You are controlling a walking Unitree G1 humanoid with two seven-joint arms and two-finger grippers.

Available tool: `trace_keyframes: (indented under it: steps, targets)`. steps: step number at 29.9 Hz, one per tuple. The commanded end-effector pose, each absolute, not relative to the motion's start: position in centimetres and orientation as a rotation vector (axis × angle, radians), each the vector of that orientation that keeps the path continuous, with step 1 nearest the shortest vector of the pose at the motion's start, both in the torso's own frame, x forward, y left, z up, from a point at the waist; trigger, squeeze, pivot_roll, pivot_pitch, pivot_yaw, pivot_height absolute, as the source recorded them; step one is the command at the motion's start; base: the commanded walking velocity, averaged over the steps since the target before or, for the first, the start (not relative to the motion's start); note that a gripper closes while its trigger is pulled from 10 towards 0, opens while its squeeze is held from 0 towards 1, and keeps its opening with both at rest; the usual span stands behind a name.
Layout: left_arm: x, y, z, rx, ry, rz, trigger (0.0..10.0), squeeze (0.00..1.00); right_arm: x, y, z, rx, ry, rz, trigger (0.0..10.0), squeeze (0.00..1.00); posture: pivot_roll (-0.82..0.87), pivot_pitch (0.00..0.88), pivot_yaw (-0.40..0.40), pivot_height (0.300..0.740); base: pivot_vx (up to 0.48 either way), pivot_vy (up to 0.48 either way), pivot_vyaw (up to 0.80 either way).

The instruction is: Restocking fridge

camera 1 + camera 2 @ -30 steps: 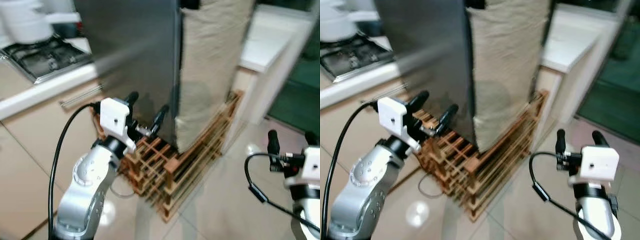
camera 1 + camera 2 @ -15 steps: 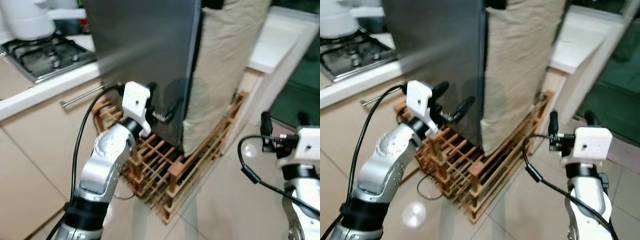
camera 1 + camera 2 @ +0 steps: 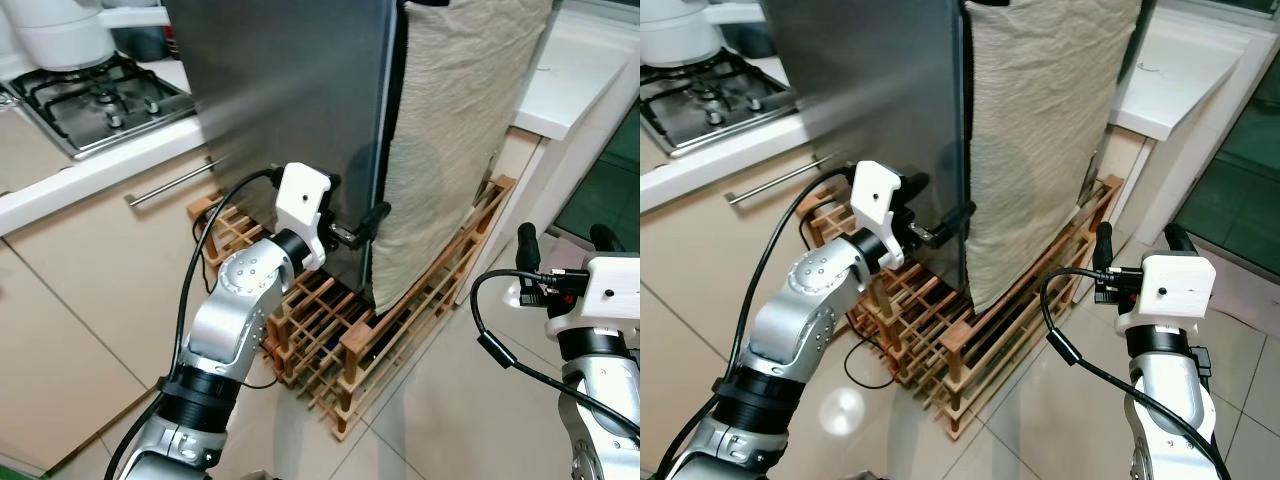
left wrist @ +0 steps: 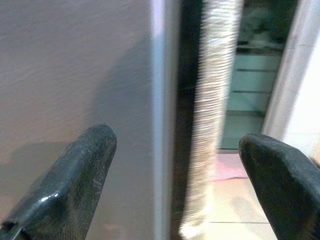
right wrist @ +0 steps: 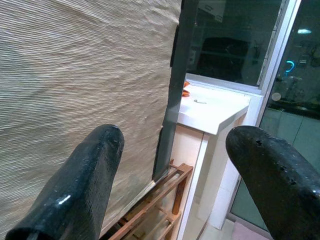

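- Since a second ago, the left gripper (image 3: 350,218) has been carried forward, from in front of the wine rack (image 3: 330,330) to the lower front corner of the fridge (image 3: 290,110).
- Its jaws are spread wide and nothing is held; in the left wrist view one finger (image 4: 75,185) is seen against the steel front and the other (image 4: 282,185) past the front edge.
- The fridge is found directly ahead, its grey steel front turned toward the robot, with a beige cloth (image 3: 455,140) hung down its side.
- The wooden wine rack is seen on the tiled floor at the fridge's foot.
- The right gripper (image 3: 1135,245) is held out to the right, well apart from the fridge, jaws wide and nothing between them.
- A hob (image 3: 95,100) is set into the white surface (image 3: 90,170) to the left.
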State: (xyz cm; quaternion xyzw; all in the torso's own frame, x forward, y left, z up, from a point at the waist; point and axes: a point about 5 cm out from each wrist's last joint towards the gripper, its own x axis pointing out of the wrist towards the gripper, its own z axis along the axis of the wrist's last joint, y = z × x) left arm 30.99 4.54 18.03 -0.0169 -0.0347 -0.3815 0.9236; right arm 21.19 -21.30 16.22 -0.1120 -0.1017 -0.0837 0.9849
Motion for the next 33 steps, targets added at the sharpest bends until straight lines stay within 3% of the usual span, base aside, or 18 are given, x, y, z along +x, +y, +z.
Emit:
trace_keyframes:
  steps: [1, 14, 33]
  targets:
    - [31.0, 3.8, 18.3, -0.033, -0.061, -0.829, 10.0, 0.0, 21.2, -21.2, 16.1, -0.236, -0.193, -0.17, 10.0, 0.0, -0.22, 0.0, 0.018, 0.732, 0.0, 0.0, 0.0]
    - [30.1, 2.7, 16.6, -0.039, 0.011, -0.889, 10.0, 0.0, 20.7, -21.4, 15.3, -0.233, -0.168, -0.192, 10.0, 0.0, -0.23, 0.0, 0.031, 0.732, 0.0, 0.0, 0.0]
    - [32.6, 1.0, 17.1, -0.116, 0.021, -0.767, 10.0, 0.0, 20.4, -21.6, 15.0, -0.239, -0.156, -0.202, 10.0, 0.0, -0.24, 0.017, 0.035, 0.732, 0.0, 0.0, 0.0]
